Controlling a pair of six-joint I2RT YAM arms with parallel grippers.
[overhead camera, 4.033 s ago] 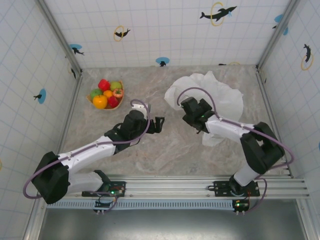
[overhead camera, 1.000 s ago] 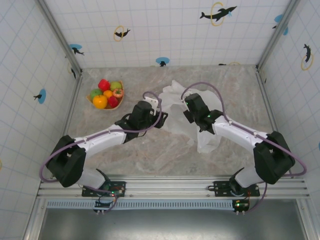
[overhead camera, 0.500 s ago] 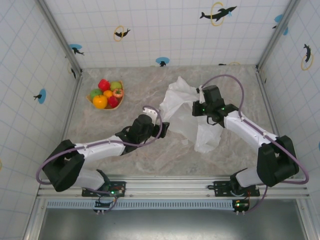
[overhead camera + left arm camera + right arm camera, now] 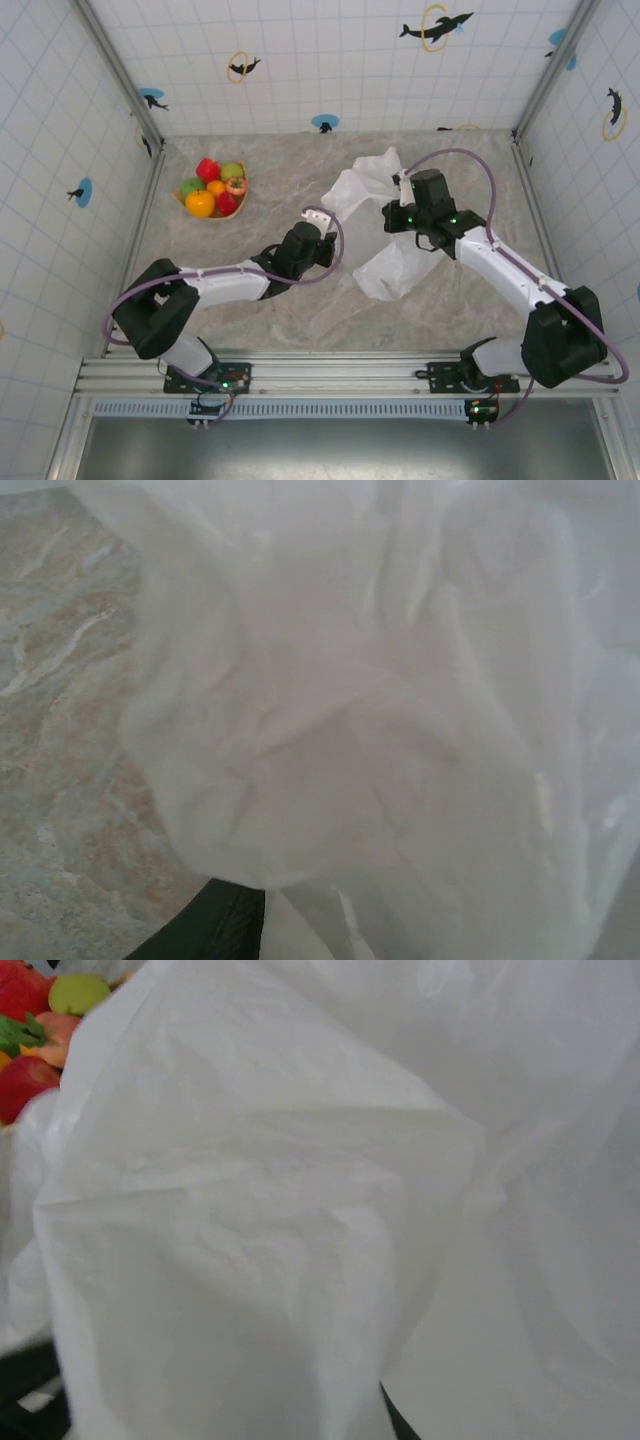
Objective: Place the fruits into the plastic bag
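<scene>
Well to the left of the plastic bag [image 4: 385,268] and farther back: an orange-tan tray [image 4: 243,186], heaped with the fruits [image 4: 213,187], red, green, orange and yellow, all packed against one another.

Crumpled, translucent white, held up at its upper part and trailing down to the table [image 4: 250,310] at its near end. Clenched on a fold near the bag's top middle: the right gripper [image 4: 400,216], half buried in plastic. At the bag's left edge: the left gripper [image 4: 330,244]. Cannot tell whether clenched or released, with film draped across its camera and just one dark finger [image 4: 215,925] peeking out beneath the plastic.

From the right wrist, glimpsed past the bag's upper left fold: red and green of the fruits, far off.

Under the bag, beige-grey marbled stone. Behind and to both sides of the bag, white tiled walls [image 4: 300,60] dotted with dolphin stickers [image 4: 436,26], some ringed in yellow, some on blue spots. Nearer than the bag, a metal rail [image 4: 350,372] carrying both arm bases.
</scene>
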